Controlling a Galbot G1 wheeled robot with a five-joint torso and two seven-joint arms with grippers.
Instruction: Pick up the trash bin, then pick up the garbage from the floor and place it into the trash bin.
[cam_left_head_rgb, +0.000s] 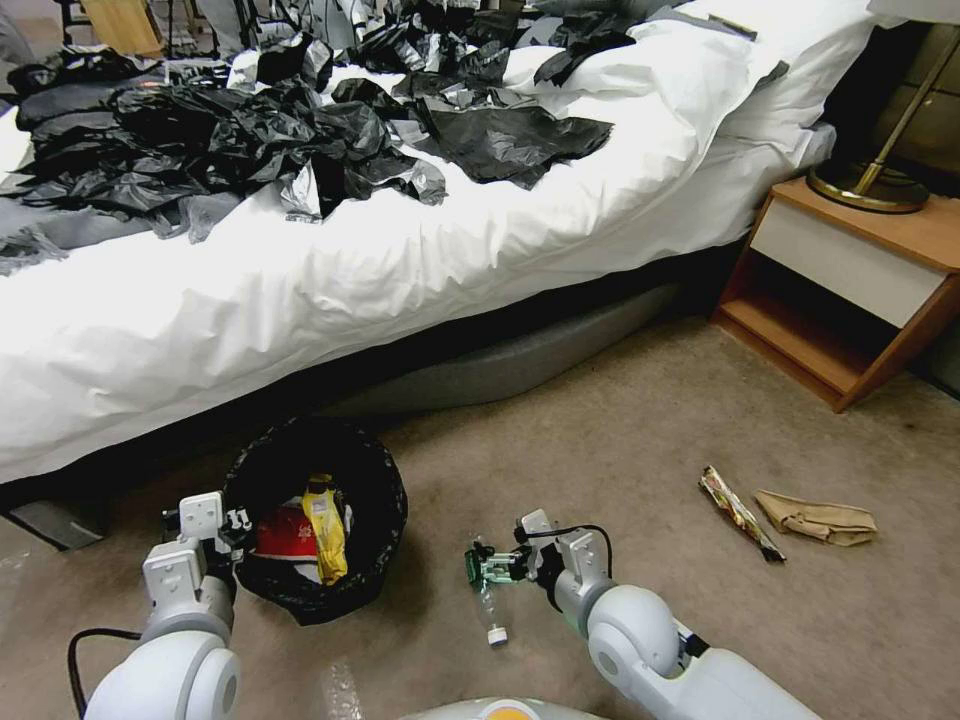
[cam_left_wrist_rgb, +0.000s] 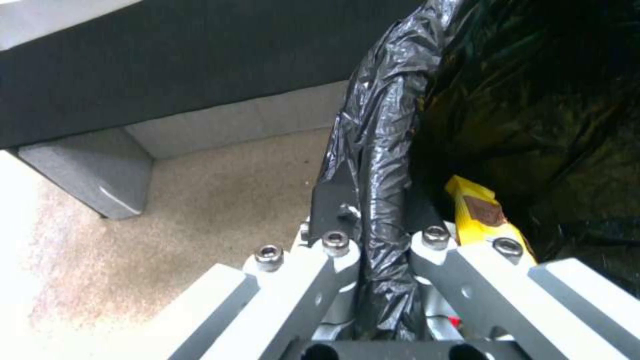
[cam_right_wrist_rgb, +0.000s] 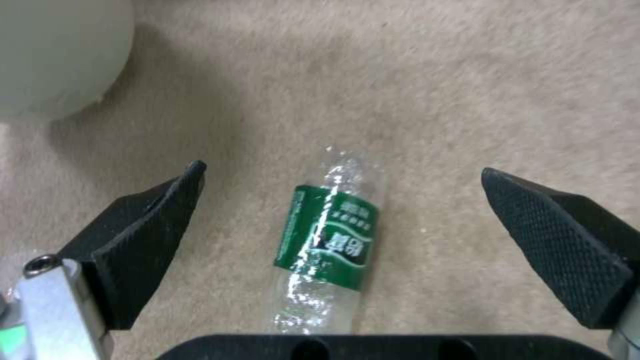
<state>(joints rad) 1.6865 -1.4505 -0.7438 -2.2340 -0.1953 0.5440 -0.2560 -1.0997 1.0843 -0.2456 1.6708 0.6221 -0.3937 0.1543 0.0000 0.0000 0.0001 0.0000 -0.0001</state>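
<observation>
The trash bin (cam_left_head_rgb: 385, 480), lined with a black bag, sits at the foot of the bed and holds a yellow wrapper (cam_left_head_rgb: 328, 535) and a red one (cam_left_head_rgb: 283, 535). My left gripper (cam_left_head_rgb: 235, 520) is shut on its bag-covered rim (cam_left_wrist_rgb: 377, 165), with the yellow wrapper (cam_left_wrist_rgb: 477, 215) just inside. My right gripper (cam_left_head_rgb: 495, 565) hangs open low over a clear plastic bottle (cam_left_head_rgb: 490, 605) with a green label. That bottle (cam_right_wrist_rgb: 330, 240) lies on the carpeted floor (cam_right_wrist_rgb: 467, 75) between the two black fingers (cam_right_wrist_rgb: 143, 235), untouched. A patterned wrapper (cam_left_head_rgb: 740, 512) and a brown paper bag (cam_left_head_rgb: 818, 518) lie farther right.
A bed with a white sheet (cam_left_head_rgb: 300, 300) strewn with black bags (cam_left_head_rgb: 250, 130) runs across the back, its grey base (cam_left_head_rgb: 520, 360) close behind the bin. A wooden nightstand (cam_left_head_rgb: 850, 290) with a lamp base (cam_left_head_rgb: 868, 185) stands at the right.
</observation>
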